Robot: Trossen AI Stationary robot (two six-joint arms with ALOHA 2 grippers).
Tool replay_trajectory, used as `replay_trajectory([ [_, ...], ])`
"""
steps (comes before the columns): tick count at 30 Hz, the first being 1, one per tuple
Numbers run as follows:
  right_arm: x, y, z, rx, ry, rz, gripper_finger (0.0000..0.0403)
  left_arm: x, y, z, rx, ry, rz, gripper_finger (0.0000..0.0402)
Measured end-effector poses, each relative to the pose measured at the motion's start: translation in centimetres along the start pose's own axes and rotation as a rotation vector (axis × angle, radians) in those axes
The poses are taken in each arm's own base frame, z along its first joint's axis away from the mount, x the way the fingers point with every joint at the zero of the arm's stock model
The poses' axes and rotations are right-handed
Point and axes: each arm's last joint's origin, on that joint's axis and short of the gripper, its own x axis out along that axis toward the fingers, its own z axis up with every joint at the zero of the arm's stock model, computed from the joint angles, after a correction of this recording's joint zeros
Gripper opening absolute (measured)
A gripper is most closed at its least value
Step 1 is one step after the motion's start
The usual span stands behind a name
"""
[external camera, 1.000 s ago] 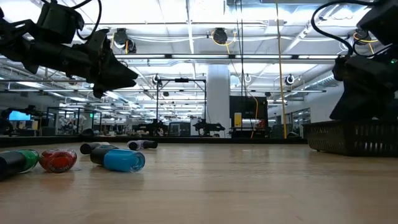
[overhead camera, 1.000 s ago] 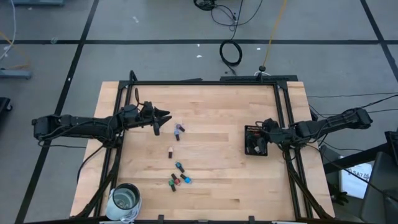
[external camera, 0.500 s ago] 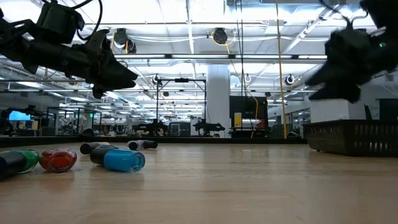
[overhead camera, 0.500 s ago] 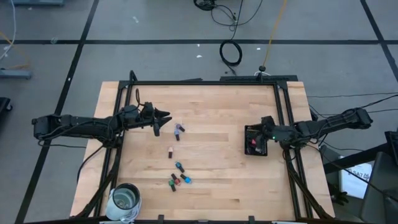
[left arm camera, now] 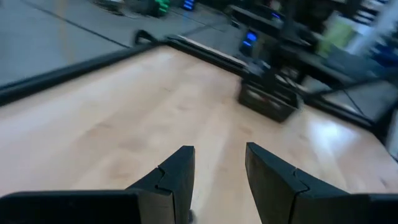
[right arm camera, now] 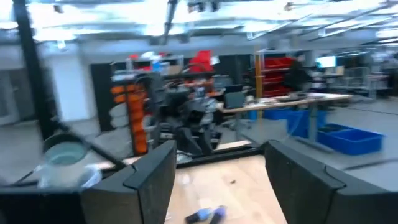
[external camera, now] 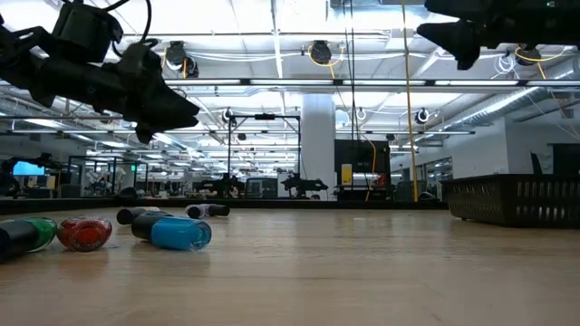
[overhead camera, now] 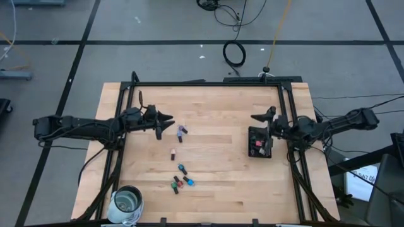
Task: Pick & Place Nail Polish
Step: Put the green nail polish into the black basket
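Note:
Several nail polish bottles lie on their sides on the wooden table: a purple one, a beige one, a teal one and a red, green and blue cluster. In the low view the cluster shows as green, red and blue. A pink bottle lies in the black tray. My left gripper hovers open just left of the purple bottle. My right gripper is open, raised above the tray's far end.
A round glass jar stands at the near left corner. A black frame rail runs along the table's far edge and down both sides. Bare wood lies between the bottles and the tray.
My right gripper has risen out of the black tray and tipped from pointing down to roughly level, facing the table's left. The pink bottle now shows lying in the tray. My left gripper has kept its place.

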Motion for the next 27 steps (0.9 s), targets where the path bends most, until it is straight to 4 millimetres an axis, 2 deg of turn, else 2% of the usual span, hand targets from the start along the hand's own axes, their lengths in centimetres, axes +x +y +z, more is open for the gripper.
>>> replay_trajectory([
  [7, 0.8, 0.4, -1.5, -0.028, 0.085, 0.022, 0.0227, 0.5, -2.2, -0.1, -0.023, 0.067, -0.054, 0.0140],
  [15, 1.3, 0.5, -2.2, -0.047, 0.125, 0.006, 0.0228, 1.4, -7.0, 0.0, -0.038, 0.555, 0.030, 0.0140],
  [18, 1.3, 0.5, -2.2, -0.050, 0.124, 0.006, 0.0228, 1.9, -9.2, -0.2, -0.062, 0.678, 0.046, 0.0140],
  [22, 1.3, 0.5, -2.2, -0.058, 0.125, 0.006, 0.0225, 3.1, -10.5, -2.4, -0.046, 0.878, 0.155, 0.0140],
  [27, 1.3, 0.5, -2.2, -0.059, 0.127, 0.005, 0.0224, 5.5, -11.2, -4.0, -0.116, 0.946, 0.266, 0.0140],
])
